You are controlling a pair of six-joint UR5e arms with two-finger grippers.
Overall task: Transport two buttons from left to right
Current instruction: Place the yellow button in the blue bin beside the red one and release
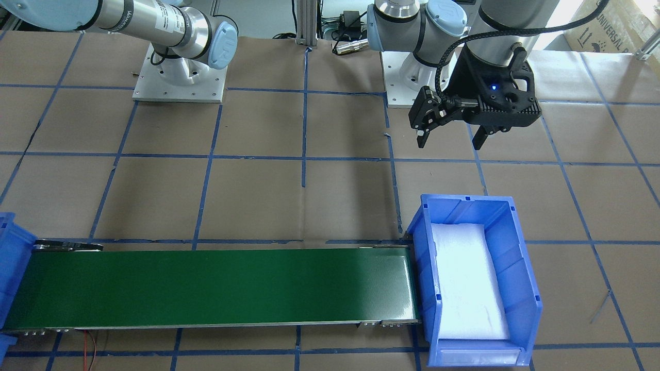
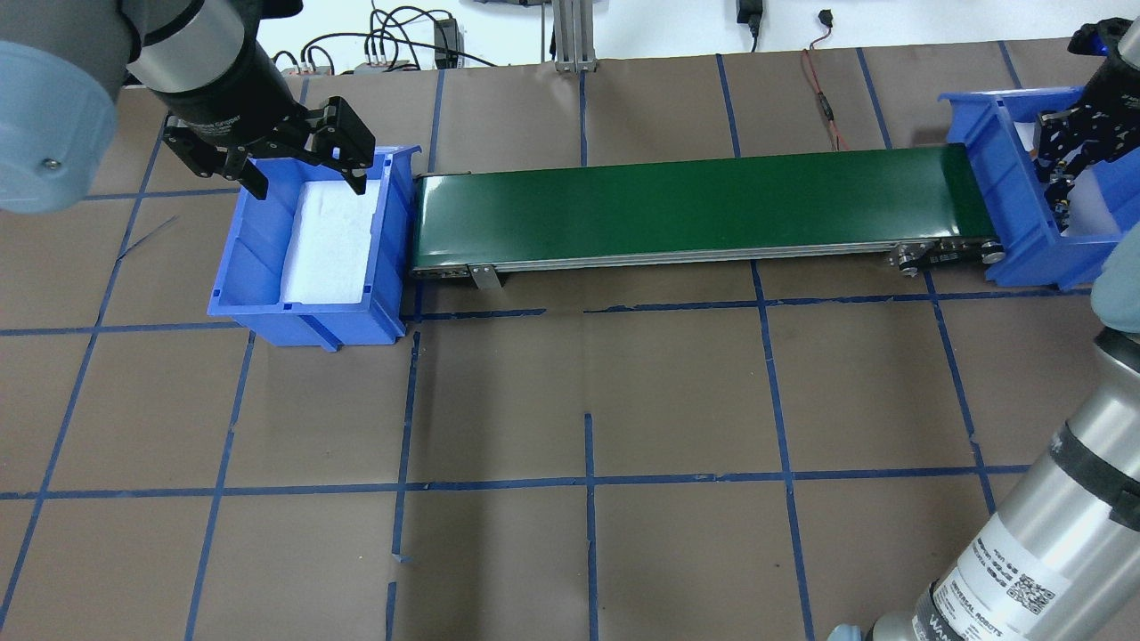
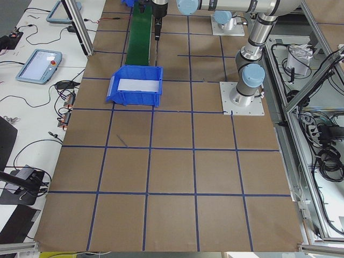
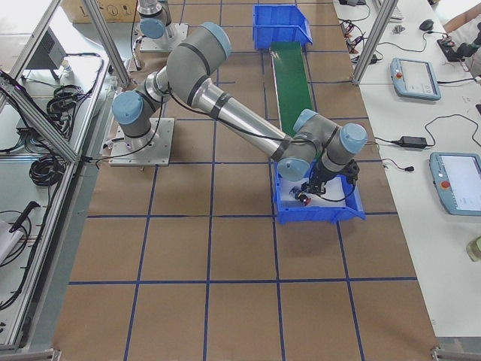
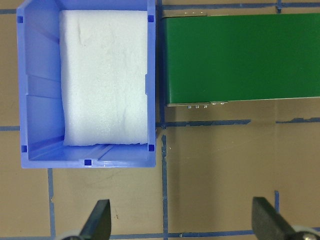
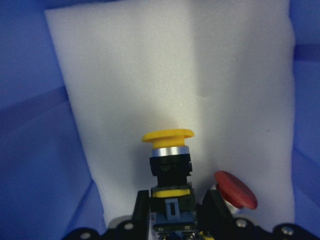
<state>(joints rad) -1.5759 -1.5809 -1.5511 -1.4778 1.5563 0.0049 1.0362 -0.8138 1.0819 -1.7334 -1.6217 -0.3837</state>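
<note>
Yellow button [image 6: 168, 150] is clamped in the right gripper [image 6: 176, 209] over the foam [image 6: 175, 75] of a blue bin [image 6: 40, 175], its base cut off. The red button [image 6: 236, 189] just beside is half hidden. The left gripper's [image 5: 181, 220] fingers are spread apart.

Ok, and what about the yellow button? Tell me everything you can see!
The yellow button has a flat, round mushroom cap that looks like plastic, a shiny silver ring under it, then a black body with a yellow band lower down. It points cap-first away from the wrist camera, gripped at its lower body between the black fingers of the right gripper. It is over the white foam in the blue bin. The red button sits beside it.
</note>
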